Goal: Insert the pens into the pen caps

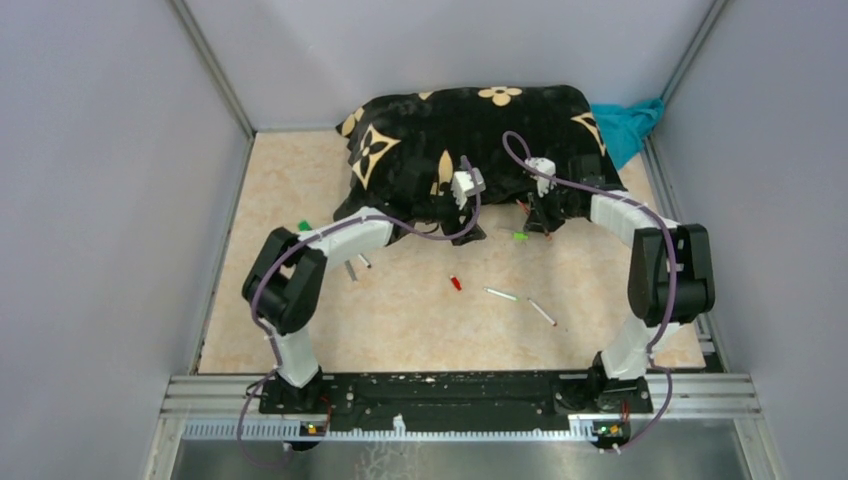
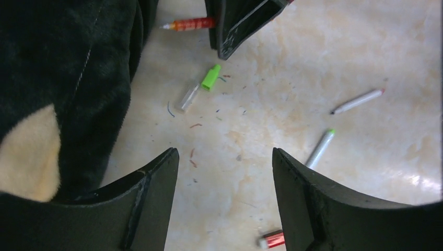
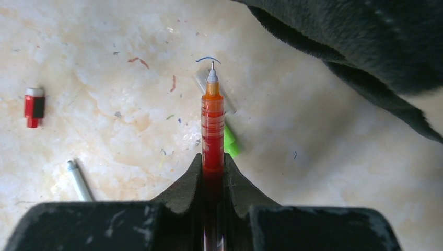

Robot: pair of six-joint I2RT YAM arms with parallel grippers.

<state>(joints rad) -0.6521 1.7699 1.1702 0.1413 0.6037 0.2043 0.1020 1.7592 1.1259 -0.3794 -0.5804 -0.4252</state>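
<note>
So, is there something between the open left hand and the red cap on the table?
Nothing visible stands in the way. The red cap lies alone on the bare table, close beside one finger of the left hand, which partly hides it. The hand's jaws stand open. The green cap lies farther off.

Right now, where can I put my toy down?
The near strip of table, between the red cap and the black base bar, is bare. So is the far-left corner beside the black cushion. It's crowded around the green cap.
</note>
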